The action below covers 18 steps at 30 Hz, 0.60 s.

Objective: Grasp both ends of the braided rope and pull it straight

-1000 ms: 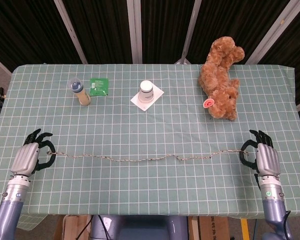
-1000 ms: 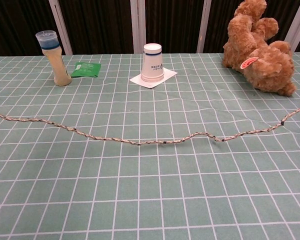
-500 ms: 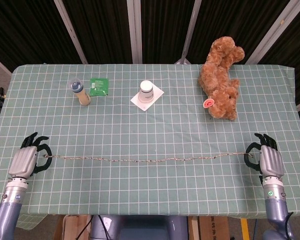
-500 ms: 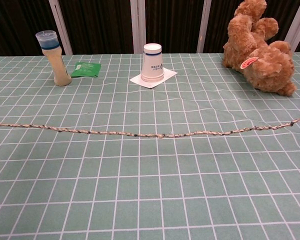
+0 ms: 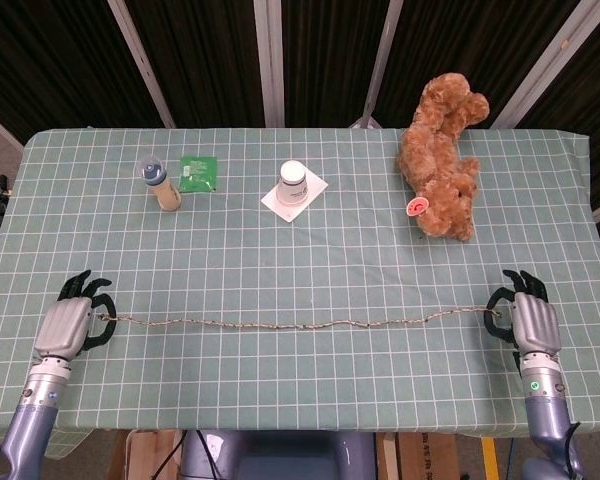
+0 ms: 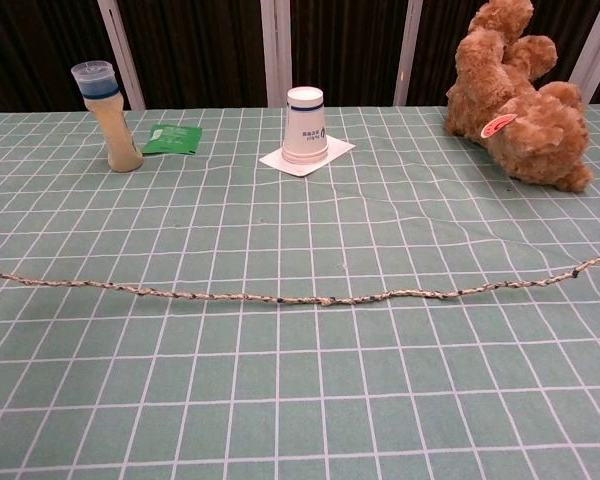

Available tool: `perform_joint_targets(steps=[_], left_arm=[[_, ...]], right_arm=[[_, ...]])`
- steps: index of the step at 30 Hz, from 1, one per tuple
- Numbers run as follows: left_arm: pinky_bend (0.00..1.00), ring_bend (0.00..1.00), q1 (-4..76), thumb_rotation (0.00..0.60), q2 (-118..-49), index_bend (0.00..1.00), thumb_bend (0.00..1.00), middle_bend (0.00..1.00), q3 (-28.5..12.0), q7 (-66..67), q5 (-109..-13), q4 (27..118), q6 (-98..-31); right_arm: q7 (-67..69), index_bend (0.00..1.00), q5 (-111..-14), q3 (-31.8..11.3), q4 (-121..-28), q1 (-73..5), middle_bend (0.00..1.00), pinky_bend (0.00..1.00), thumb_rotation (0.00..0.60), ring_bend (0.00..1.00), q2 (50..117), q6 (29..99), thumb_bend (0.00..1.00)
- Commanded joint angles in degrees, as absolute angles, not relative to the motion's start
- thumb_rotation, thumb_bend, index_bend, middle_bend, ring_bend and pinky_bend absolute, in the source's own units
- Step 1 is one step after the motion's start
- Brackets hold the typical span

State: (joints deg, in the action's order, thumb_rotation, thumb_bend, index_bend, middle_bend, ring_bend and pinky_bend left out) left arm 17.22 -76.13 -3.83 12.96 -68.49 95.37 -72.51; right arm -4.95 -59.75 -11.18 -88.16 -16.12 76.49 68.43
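Observation:
The thin braided rope (image 5: 300, 325) lies across the front of the green checked table (image 5: 310, 250), nearly straight with a slight sag and small waves. My left hand (image 5: 72, 322) holds its left end near the table's left front edge, fingers curled around it. My right hand (image 5: 528, 318) holds the right end near the right front edge. In the chest view the rope (image 6: 320, 299) runs from the left border to the right border; neither hand shows there.
At the back stand a bottle (image 5: 158, 184) with pale contents, a green packet (image 5: 197, 172) and an upturned paper cup (image 5: 294, 184) on a napkin. A brown plush bear (image 5: 442, 160) lies at the back right. All sit well behind the rope.
The rope was pulled from wavy to taut, then slackened a little. My left hand has shifted inward to the right, and the rope now lies slightly nearer to me.

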Motion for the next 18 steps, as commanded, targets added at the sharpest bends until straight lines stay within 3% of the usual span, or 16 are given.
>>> perform_joint_targets(steps=[1, 5, 11, 13, 18], left_arm=[[0.00, 0.01, 17.26, 0.600, -76.56, 0.61, 0.55, 0.19, -3.73, 13.62, -68.63, 94.98, -72.54], [0.00, 0.01, 17.24, 0.600, -77.06, 0.60, 0.54, 0.19, -3.63, 15.16, -68.11, 94.35, -72.31], [0.00, 0.00, 17.28, 0.600, -77.11, 0.56, 0.53, 0.17, -3.70, 17.12, -66.95, 93.77, -71.79], [0.00, 0.00, 17.31, 0.600, -76.93, 0.53, 0.50, 0.15, -3.71, 17.61, -66.53, 93.83, -71.48], [0.00, 0.00, 17.35, 0.600, -76.11, 0.38, 0.35, 0.06, -3.73, 18.34, -65.51, 94.38, -70.74]], right_arm=[[-5.05, 0.61, -59.80, -11.12, -87.82, -16.23, 0.17, 0.00, 0.600, 0.00, 76.72, 68.19, 0.48], [-5.63, 0.61, -59.10, -11.02, -86.95, -16.51, 0.17, 0.00, 0.600, 0.00, 77.03, 67.19, 0.48], [-7.02, 0.52, -57.61, -10.96, -87.08, -16.73, 0.16, 0.00, 0.600, 0.00, 76.70, 66.03, 0.48], [-7.52, 0.42, -57.16, -10.89, -87.37, -16.79, 0.12, 0.00, 0.600, 0.00, 76.45, 65.69, 0.48], [-8.81, 0.04, -56.25, -10.65, -88.16, -16.94, 0.00, 0.00, 0.600, 0.00, 75.84, 65.01, 0.48]])
